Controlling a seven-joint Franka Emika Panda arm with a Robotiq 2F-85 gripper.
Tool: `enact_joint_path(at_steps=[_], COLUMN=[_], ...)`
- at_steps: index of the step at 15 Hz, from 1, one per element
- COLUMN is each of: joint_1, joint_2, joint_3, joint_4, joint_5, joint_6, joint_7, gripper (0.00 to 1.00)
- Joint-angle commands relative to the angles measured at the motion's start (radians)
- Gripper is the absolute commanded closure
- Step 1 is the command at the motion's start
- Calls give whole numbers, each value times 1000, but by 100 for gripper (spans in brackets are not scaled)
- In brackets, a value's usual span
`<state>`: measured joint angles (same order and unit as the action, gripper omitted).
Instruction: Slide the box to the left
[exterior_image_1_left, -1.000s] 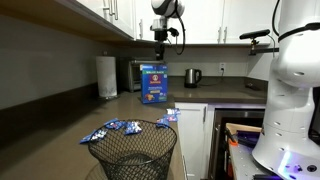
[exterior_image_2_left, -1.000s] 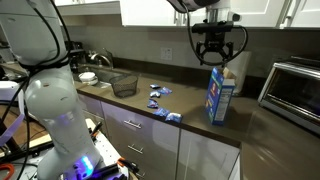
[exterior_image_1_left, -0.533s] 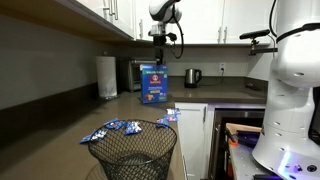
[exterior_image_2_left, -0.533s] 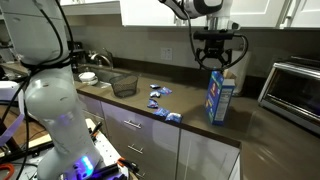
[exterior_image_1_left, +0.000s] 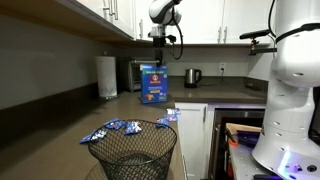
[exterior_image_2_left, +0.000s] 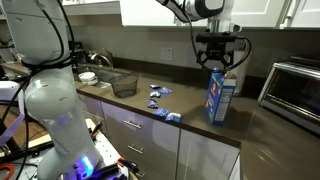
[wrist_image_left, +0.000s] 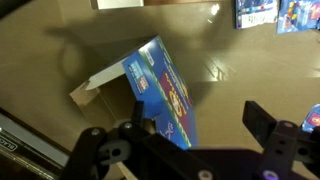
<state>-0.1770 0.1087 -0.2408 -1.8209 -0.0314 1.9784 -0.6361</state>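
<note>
The box is a tall blue carton with a yellow-orange picture. It stands upright on the brown countertop in both exterior views (exterior_image_1_left: 153, 84) (exterior_image_2_left: 220, 98). My gripper (exterior_image_2_left: 216, 66) hangs just above the box's top with its fingers spread. In the wrist view the box (wrist_image_left: 160, 92) lies below and to the left of my open gripper (wrist_image_left: 205, 125). One finger sits at the box's edge, the other stands clear over bare counter. Nothing is held.
Small blue snack packets (exterior_image_2_left: 160, 95) lie scattered on the counter (exterior_image_2_left: 190, 118). A black wire basket (exterior_image_1_left: 133, 150) (exterior_image_2_left: 124, 85) stands near them. A toaster oven (exterior_image_1_left: 138, 72), a paper towel roll (exterior_image_1_left: 106, 76) and a kettle (exterior_image_1_left: 192, 77) stand at the back.
My gripper has come down slightly and shifted over the box's top. The box has not moved.
</note>
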Motion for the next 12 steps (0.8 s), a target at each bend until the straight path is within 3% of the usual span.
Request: enact_joint_path(at_steps=[1, 12], joint_1=[-28, -15], joint_2=[2, -37], joint_3=[20, 27], joint_4=[-5, 1], joint_5=[-13, -61], joint_6=[24, -17], joint_7=[-27, 18], gripper=[0, 0])
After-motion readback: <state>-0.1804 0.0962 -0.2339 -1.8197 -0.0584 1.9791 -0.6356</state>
